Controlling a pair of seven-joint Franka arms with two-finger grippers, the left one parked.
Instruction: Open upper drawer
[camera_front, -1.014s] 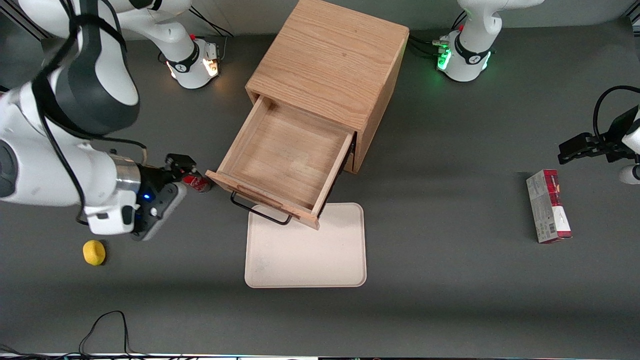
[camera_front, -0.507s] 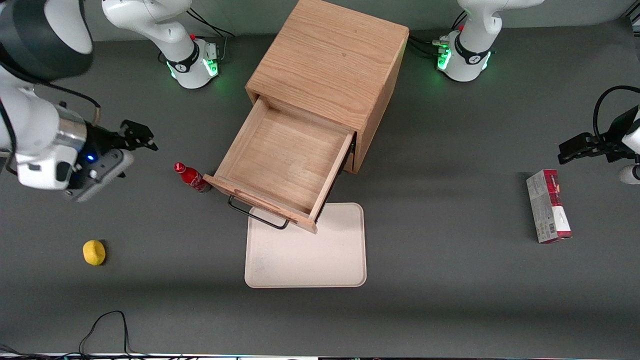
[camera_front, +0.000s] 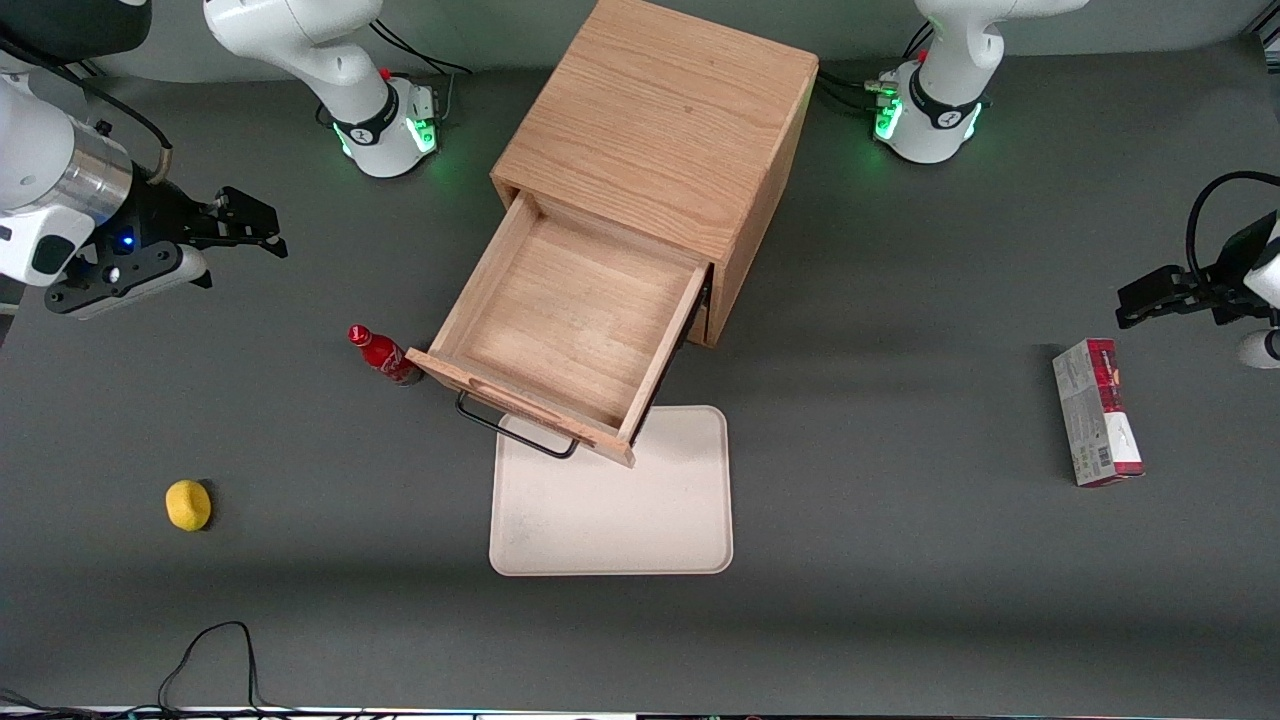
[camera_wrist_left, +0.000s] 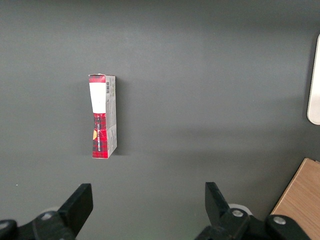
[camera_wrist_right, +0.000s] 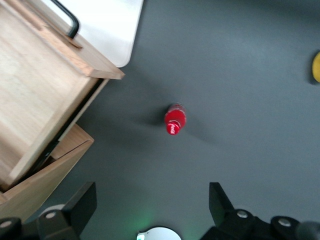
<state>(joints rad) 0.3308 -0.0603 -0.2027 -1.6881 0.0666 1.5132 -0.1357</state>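
With drawer (camera_front: 567, 322) pulled right out, handle (camera_front: 515, 424) toward the camera, holding gripper (camera_front: 262, 226) wide, empty, well off toward working arm's end.

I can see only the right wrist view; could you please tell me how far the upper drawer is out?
Observer: In the front view the upper drawer stands pulled well out of the cabinet, and its whole inside shows with nothing in it.
Operator: Thank you. Where is the gripper relative to the handle?
Observer: The gripper hangs open, well clear of the handle, toward the working arm's end of the table and farther from the front camera than the red bottle.
Operator: Is anything else lying about?
Observer: A red and white box lies toward the parked arm's end.
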